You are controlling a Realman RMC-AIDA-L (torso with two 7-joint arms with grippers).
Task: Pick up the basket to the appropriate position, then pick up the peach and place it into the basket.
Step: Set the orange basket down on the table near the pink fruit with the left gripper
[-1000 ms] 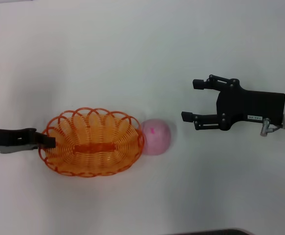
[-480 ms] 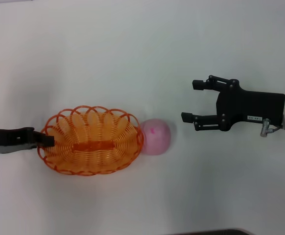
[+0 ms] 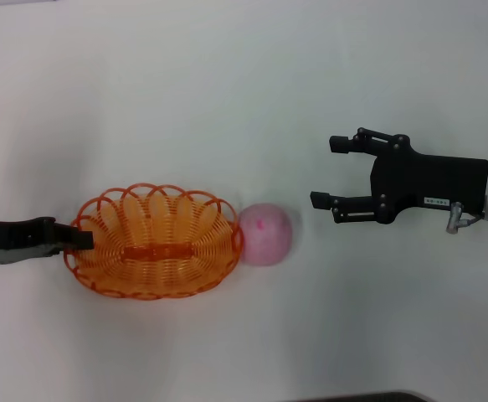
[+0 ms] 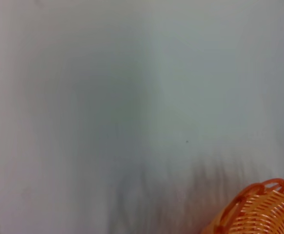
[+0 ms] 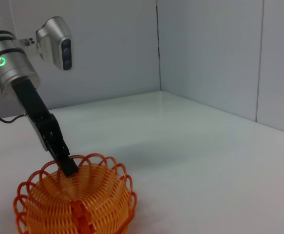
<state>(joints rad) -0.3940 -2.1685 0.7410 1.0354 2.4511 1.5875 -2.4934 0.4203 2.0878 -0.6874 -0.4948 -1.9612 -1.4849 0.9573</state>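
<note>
Left gripper (image 3: 83,239) opening at rim of oval orange looped-wire basket (image 3: 153,241), long axis across me. Right gripper (image 3: 331,172) spread wide, empty. I see round pale pink peach (image 3: 265,234) touching basket's right end, nearer right gripper.

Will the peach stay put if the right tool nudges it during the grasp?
Probably not: the peach is round and sits on a smooth white table, so it may roll. The basket touching its far side might stop it.
</note>
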